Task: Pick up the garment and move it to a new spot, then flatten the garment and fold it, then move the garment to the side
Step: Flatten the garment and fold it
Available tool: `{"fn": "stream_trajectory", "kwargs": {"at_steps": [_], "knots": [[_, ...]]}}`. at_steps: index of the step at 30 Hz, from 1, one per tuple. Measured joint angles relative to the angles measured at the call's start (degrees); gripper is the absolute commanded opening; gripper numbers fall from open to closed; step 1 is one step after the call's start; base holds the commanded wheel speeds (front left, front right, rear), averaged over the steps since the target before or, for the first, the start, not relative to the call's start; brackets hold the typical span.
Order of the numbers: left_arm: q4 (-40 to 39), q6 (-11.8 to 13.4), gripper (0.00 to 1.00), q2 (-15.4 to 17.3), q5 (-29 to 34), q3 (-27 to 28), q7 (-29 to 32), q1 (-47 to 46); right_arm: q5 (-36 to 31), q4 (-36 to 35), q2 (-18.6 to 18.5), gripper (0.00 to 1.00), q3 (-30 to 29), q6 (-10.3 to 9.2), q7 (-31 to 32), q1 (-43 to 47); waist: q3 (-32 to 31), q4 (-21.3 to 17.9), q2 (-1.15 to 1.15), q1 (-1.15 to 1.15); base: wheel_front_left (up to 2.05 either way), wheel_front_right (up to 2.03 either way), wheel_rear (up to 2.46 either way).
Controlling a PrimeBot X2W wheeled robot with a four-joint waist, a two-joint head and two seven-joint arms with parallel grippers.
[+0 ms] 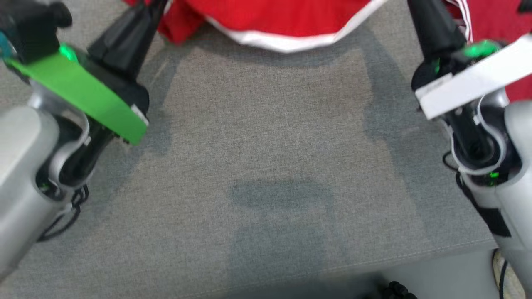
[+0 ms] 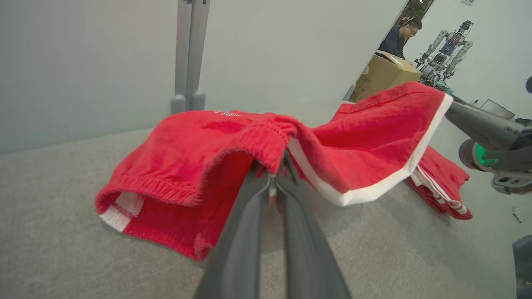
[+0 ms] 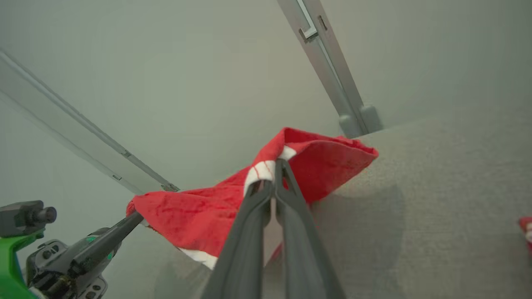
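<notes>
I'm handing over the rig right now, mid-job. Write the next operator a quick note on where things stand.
Left gripper: shut on the garment at its ribbed edge.
Right gripper: shut on its white-trimmed edge.
Garment: held between both grippers over the table; part of it seems to rest on the cloth.
Another red garment lies nearby.
Done: two-handed grasp.
Left: set down at new spot, flatten, fold, move aside.

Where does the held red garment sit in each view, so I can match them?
Head view: red garment along the top edge, centre, white hem lowest.
Left wrist view: centre, pinched by the left gripper.
Right wrist view: centre to lower left, pinched by the right gripper.
Shared landmark: the grey cloth tabletop.
</notes>
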Motion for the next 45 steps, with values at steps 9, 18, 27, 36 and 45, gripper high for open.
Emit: {"fn": "stream_trajectory", "kwargs": {"at_steps": [9, 18, 27, 36, 45], "knots": [[5.9, -2.1, 0.00, 1.5, 1.3, -2.4, -10.1, 14.5, -3.4, 5.0, -1.3, 0.00, 4.6, 2.70, -6.0, 12.5, 1.0, 0.9, 0.00, 0.00, 0.00, 0.00, 0.00], [5.5, -3.5, 0.00, 0.9, -0.9, -3.6, -9.5, 24.9, -7.2, 5.7, -9.3, 0.00, 6.4, 4.54, -6.2, 18.8, -4.5, 1.0, 0.00, 0.00, 0.00, 0.00, 0.00], [5.9, -3.8, 0.00, 0.5, -2.6, -2.8, -9.5, 34.4, -6.4, 2.7, -16.2, 0.00, 7.7, 3.05, -1.1, 30.9, -11.1, 2.0, 0.00, 0.00, 0.00, 0.00, 0.00], [-0.6, -5.4, 0.00, 4.7, -7.8, -8.0, -8.2, 46.8, -0.7, -3.5, -22.7, 0.00, 7.2, 1.48, 5.0, 42.1, -17.2, 2.1, 0.00, 0.00, 0.00, 0.00, 0.00], [-10.6, -5.7, 0.00, 10.2, -11.5, -5.3, -6.9, 48.3, 1.9, -13.3, -26.0, 0.00, 3.1, 1.04, 6.1, 43.3, -15.6, 1.5, 0.00, 0.00, 0.00, 0.00, 0.00]]}}
